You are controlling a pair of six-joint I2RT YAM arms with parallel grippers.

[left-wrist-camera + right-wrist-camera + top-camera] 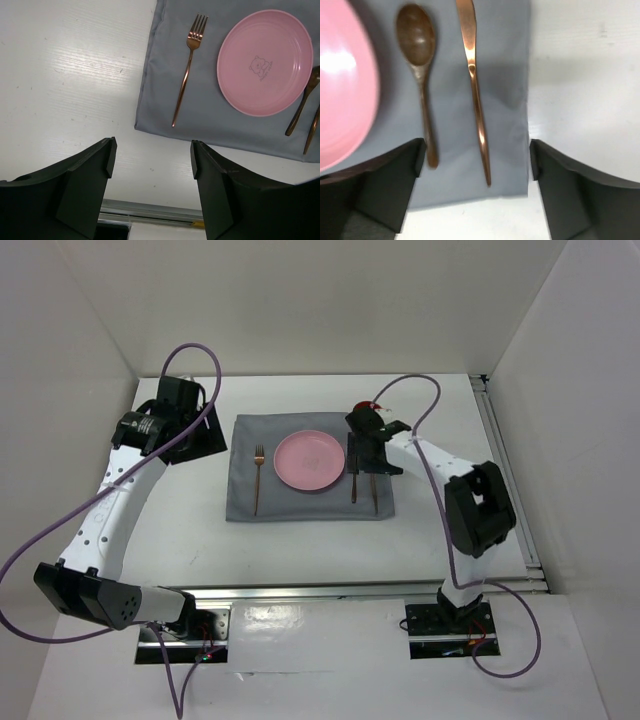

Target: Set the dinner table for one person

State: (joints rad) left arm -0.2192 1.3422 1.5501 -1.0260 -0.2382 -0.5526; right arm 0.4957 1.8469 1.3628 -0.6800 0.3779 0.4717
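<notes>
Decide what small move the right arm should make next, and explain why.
Probably lift the right gripper straight up and draw it back toward its base. Its jaws stand open above the knife, holding nothing, and the fork, plate, spoon and knife all lie on the grey placemat, so the setting looks complete.

Top cam: high above the near edge of the worktop [300, 550], looking steeply down, so you get the whole layout. Left wrist cam hangs back, facing the fork [186, 70] side of the placemat [210, 125]. Right wrist cam sits close over spoon [415, 42] and knife [472, 75]. All three share the pink plate [310, 461].
</notes>
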